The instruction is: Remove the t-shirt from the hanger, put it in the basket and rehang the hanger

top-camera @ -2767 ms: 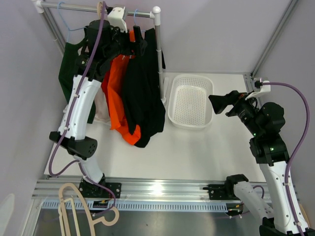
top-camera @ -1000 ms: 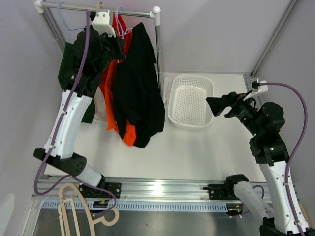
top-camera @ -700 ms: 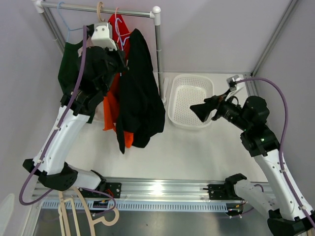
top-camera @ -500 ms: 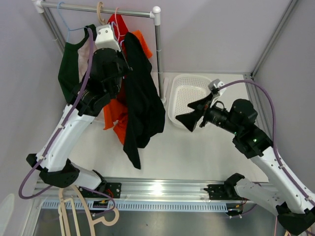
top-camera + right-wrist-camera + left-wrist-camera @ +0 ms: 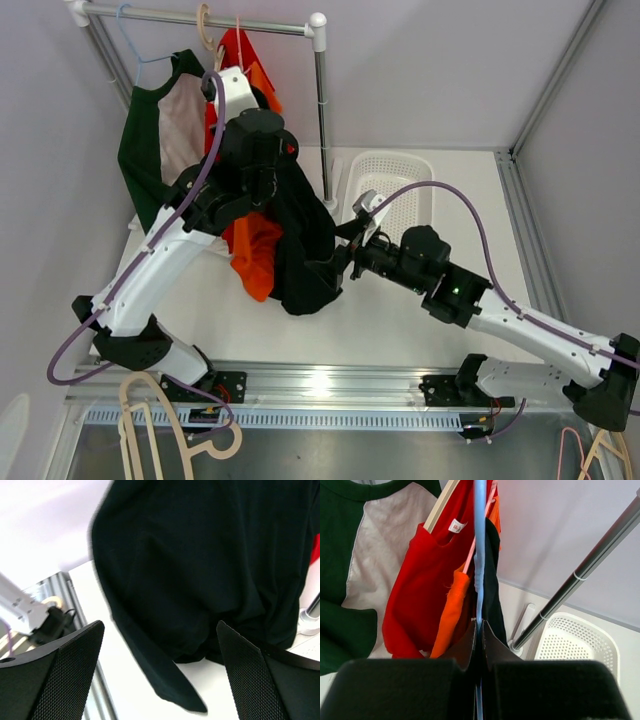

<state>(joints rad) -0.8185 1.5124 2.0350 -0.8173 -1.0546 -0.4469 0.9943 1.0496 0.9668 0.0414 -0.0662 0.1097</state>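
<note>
Left gripper (image 5: pixel 480 640) is pinched tight on the light-blue hanger (image 5: pixel 479 540), with the black t-shirt (image 5: pixel 305 250) hanging off it, just left of the white basket (image 5: pixel 425 175). Right gripper (image 5: pixel 159 630) is spread wide, facing the shirt's lower half (can't tell if it's touching).

The top camera looks steeply down from above the near edge over the table (image 5: pixel 250 330) and rack (image 5: pixel 250 22). The left wrist camera looks up close along the blue hanger (image 5: pixel 479 555). The right wrist camera faces the black t-shirt (image 5: pixel 200 565) closely, and the top view shares that t-shirt.
</note>
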